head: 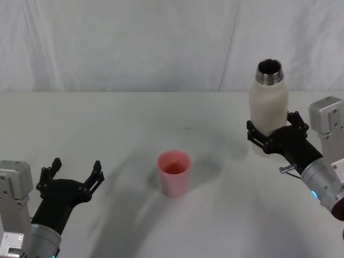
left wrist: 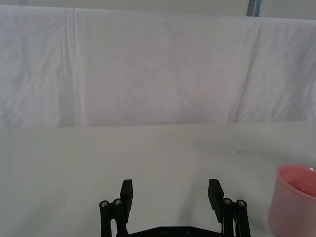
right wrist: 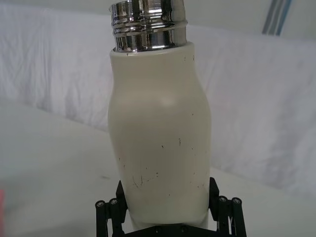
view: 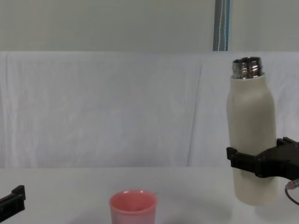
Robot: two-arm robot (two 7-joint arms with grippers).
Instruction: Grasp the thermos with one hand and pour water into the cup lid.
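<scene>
The right hand (head: 275,135) is clamped around the lower body of the thermos (head: 268,110), its black fingers (view: 243,159) pressed against both sides of the cream-white bottle. The thermos stands upright at the right side of the white desk (head: 134,123), far of the cup lid, its shiny threaded steel neck open at the top; in the chest view its base sits close above or on the desk surface, and which one cannot be told. The right wrist view shows small dark scuffs on the bottle's lower body, with the fingers hugging it just above its base. The cup lid (head: 174,172), a small pink cup, stands upright near the desk's middle, well apart from the thermos and to its left. The left hand (head: 70,181) hovers low at the near left, its fingers spread wide and holding nothing, with the cup lid off to its right.
</scene>
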